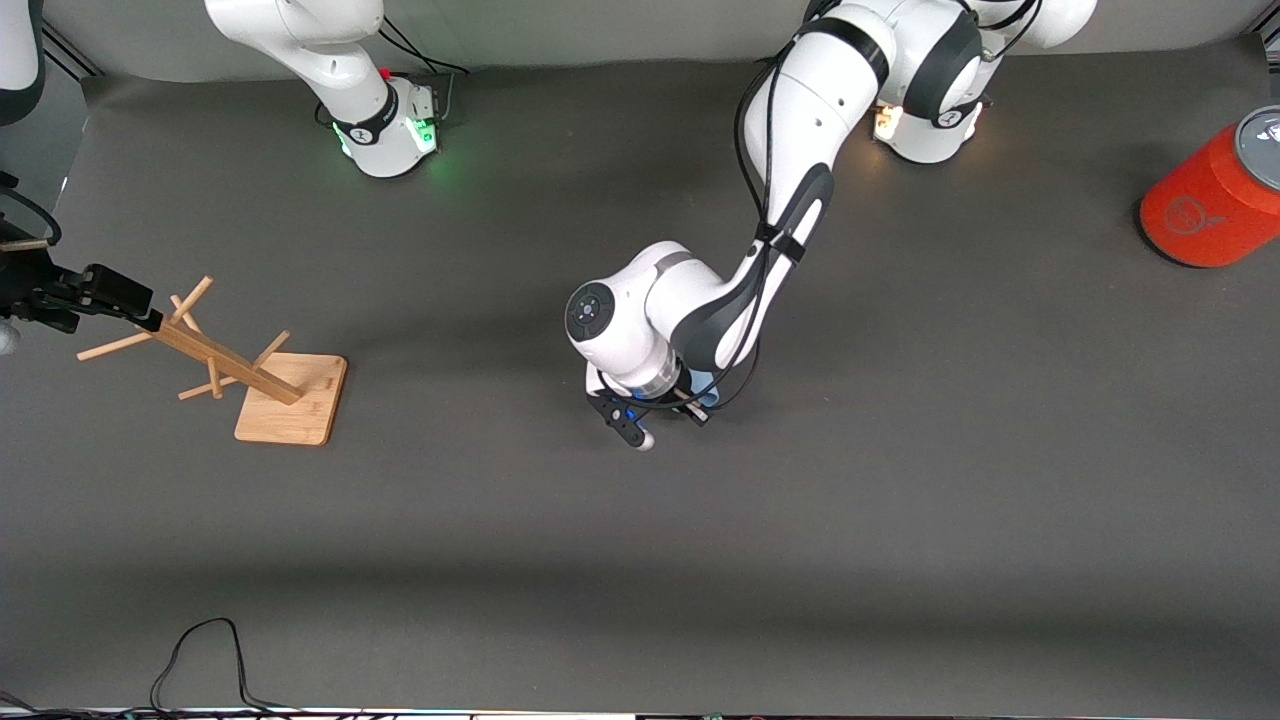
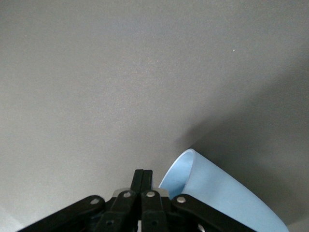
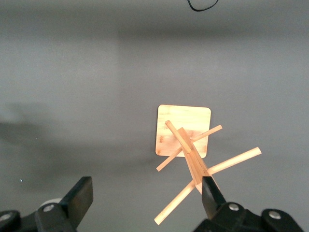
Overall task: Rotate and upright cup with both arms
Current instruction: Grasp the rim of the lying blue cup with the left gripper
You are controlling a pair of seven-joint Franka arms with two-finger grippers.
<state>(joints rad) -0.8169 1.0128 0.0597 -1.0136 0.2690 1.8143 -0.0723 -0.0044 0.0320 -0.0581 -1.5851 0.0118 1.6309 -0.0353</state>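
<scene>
The light-blue cup (image 2: 217, 193) lies on its side on the dark table, its open rim toward the fingertips of my left gripper (image 2: 143, 176). That gripper is shut, its fingers pressed together right beside the rim with nothing seen between them. From the front, the left arm's hand (image 1: 640, 385) is low over the middle of the table and hides all but a sliver of the cup (image 1: 706, 398). My right gripper (image 3: 145, 198) is open and hangs over the top of a wooden peg rack (image 3: 186, 145) at the right arm's end of the table (image 1: 130, 300).
The wooden peg rack (image 1: 262, 380) stands on a square base (image 1: 295, 400). A large orange-red cylinder with a grey lid (image 1: 1215, 195) lies at the left arm's end of the table. A black cable (image 1: 200, 650) loops at the table's edge nearest the front camera.
</scene>
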